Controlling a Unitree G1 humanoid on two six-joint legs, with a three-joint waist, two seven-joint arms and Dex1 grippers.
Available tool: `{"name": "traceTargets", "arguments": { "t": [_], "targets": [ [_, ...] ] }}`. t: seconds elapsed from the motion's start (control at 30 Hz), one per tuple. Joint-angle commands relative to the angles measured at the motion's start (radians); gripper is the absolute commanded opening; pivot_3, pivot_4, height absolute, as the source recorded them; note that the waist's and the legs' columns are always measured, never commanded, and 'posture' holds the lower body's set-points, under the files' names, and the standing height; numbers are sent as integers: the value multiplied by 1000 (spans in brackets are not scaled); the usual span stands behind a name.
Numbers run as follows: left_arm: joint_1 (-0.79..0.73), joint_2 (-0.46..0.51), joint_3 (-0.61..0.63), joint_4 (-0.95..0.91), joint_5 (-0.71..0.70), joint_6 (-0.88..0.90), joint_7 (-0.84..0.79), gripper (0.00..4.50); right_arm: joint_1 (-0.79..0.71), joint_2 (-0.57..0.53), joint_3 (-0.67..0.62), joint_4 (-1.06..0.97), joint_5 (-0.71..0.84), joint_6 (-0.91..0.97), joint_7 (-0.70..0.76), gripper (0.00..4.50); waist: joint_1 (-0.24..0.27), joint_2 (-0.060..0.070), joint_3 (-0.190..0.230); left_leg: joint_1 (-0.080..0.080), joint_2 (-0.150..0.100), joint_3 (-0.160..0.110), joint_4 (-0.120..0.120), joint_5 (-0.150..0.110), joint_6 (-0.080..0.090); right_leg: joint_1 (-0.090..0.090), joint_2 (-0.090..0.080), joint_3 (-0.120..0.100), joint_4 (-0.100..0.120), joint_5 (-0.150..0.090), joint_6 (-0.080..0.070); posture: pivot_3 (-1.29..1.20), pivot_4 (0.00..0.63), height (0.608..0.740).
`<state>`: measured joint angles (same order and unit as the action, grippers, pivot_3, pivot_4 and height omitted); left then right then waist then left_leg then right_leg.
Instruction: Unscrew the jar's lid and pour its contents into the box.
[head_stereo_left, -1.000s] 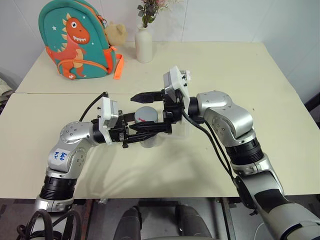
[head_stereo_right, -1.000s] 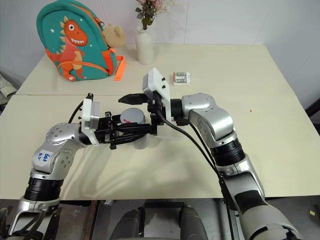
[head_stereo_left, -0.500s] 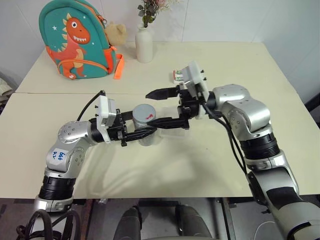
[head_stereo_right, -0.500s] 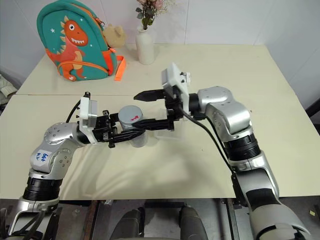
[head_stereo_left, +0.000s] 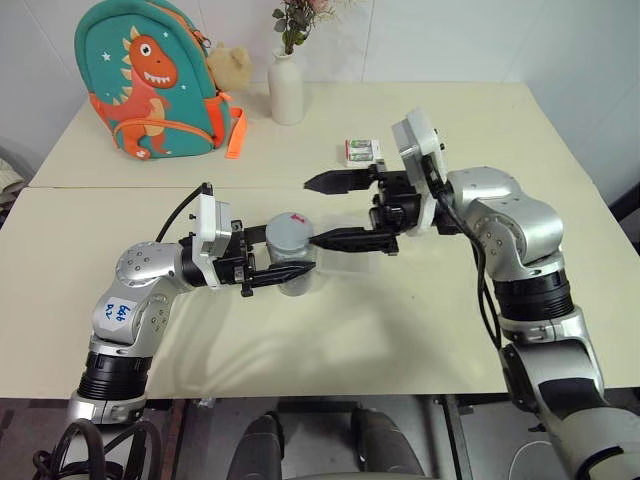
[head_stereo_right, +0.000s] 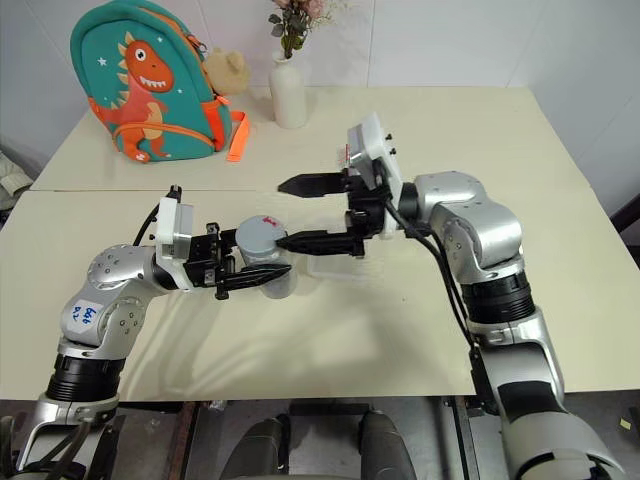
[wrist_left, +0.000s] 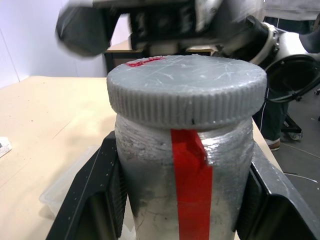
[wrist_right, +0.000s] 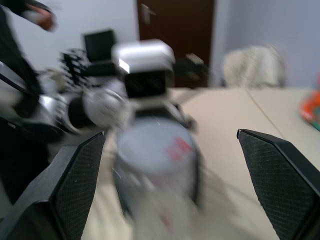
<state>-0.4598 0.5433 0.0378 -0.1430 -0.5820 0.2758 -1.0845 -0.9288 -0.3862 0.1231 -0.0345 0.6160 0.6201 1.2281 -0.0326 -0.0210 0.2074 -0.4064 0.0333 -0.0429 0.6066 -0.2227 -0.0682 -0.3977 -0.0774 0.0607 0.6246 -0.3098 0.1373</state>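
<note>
Grey lid (head_stereo_left: 287, 228) caps the jar (head_stereo_left: 291, 268), which we see pinched upright above the bench (head_stereo_left: 420, 310) by the left hand (head_stereo_left: 283, 271); the right hand (head_stereo_left: 322, 212), fingers spread, hangs just beside it. Left wrist view: black fingers (wrist_left: 90, 195) clamp the jar.

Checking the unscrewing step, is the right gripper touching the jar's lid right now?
Apart. In the left eye view the right gripper is open beside the lid, its fingers spread clear of it; the left gripper holds the jar.

Cream table (head_stereo_left: 400, 330) bearing dinosaur backpack (head_stereo_left: 150, 80), white vase (head_stereo_left: 286, 88), small packet (head_stereo_left: 362, 151), clear box (head_stereo_right: 335, 266).
</note>
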Motion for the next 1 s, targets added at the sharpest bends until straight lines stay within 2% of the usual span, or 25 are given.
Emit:
{"name": "traceTargets", "arguments": {
  "t": [0.03,0.4,0.77,1.0],
  "targets": [
    [-5,-8,2,-23,-1,-14,4,2265,-8,41,27,-52,0,13,-54,4447,1,0,0,0,0,0,1,0,0,0,0,0,0,0,0,0,150,740],
    [-13,-20,-7,-26,-1,-8,11,2265,-27,84,89,-1,-92,-38,-111,4447,2,0,0,0,0,0,2,0,0,0,0,0,2,0,0,0,150,740],
    [-12,-11,-4,-24,-4,-9,9,2265,-26,-9,43,58,-110,-70,-71,4447,1,0,0,0,0,0,2,0,0,0,0,0,1,0,0,0,150,740],
    [-18,-6,1,-16,-3,-8,5,2265,-19,-52,4,73,-66,-66,-20,4447,1,0,0,0,0,0,2,0,0,0,0,0,1,0,0,0,150,740]
  ]
}}
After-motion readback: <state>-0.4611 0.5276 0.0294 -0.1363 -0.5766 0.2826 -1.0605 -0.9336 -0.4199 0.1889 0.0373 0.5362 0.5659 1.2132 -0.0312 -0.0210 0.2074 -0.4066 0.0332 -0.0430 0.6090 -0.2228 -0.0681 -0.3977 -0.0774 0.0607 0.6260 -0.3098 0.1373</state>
